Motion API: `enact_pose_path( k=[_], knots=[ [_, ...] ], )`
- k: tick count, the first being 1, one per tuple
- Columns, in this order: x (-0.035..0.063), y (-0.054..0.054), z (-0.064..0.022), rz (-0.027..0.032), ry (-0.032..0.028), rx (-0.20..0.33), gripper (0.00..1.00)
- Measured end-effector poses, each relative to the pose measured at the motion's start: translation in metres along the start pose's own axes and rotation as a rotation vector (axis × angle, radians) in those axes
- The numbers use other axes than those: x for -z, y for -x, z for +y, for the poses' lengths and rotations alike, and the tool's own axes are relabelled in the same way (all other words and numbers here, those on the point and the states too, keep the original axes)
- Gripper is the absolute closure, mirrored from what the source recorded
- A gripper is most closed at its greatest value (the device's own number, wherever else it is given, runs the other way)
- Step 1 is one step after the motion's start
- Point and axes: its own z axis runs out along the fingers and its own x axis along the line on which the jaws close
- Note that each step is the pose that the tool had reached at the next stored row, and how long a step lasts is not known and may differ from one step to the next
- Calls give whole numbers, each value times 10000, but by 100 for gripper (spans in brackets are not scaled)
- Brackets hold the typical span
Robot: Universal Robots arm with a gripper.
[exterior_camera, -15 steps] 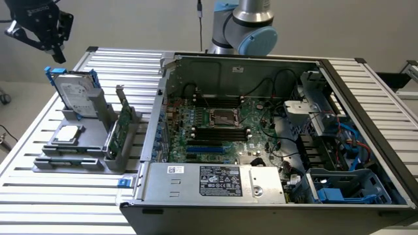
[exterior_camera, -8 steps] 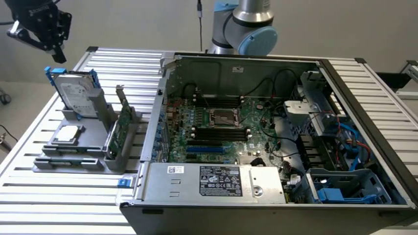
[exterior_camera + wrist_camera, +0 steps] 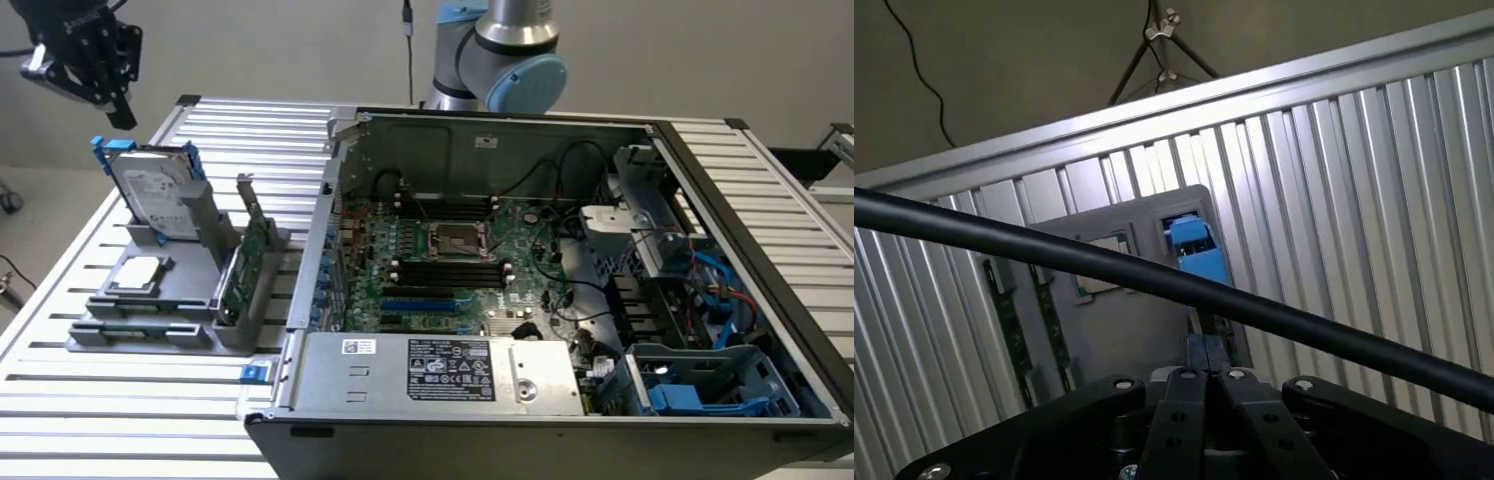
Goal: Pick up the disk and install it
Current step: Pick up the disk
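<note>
A black two-finger gripper (image 3: 118, 108) on a Universal Robots arm hangs in the upper left of the exterior view, its fingers pressed together on nothing, above and slightly left of the disk (image 3: 151, 190), a rectangular silver-grey metal hard drive with a white printed label and a blue plastic carrier frame. The disk stands on a short edge in a slotted grey plastic holder (image 3: 134, 335) at the left of the frame, on a ribbed aluminium table (image 3: 80, 420). Its long axis runs close to upright, tipped slightly toward the upper left, with the labelled face turned toward the camera. From the wrist, the gripper (image 3: 1206, 350) looks past a thick black cable (image 3: 1054, 258) at the blue top of the disk (image 3: 1194, 250). A thin green circuit card (image 3: 244, 255) stands on edge just beside the drive, and a small square silver chip (image 3: 140, 272) lies flat in front of it. An open desktop computer case (image 3: 494, 145) occupies the centre and right. The likely hazards: jaws brought down shut would strike the disk's upper edge rather than straddle it, a grip off-square to the tilt could let it slip, and the neighbouring card looks close enough to be clipped.
</note>
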Motion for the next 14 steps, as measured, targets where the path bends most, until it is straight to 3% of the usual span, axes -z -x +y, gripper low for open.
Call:
enact_pose_path(
  k=[4,9,14],
  knots=[
    [-19,-1,11,-57,-2,470,89],
    [-49,-8,40,-217,21,863,89],
    [-52,-3,72,-237,19,1132,89]
  ],
)
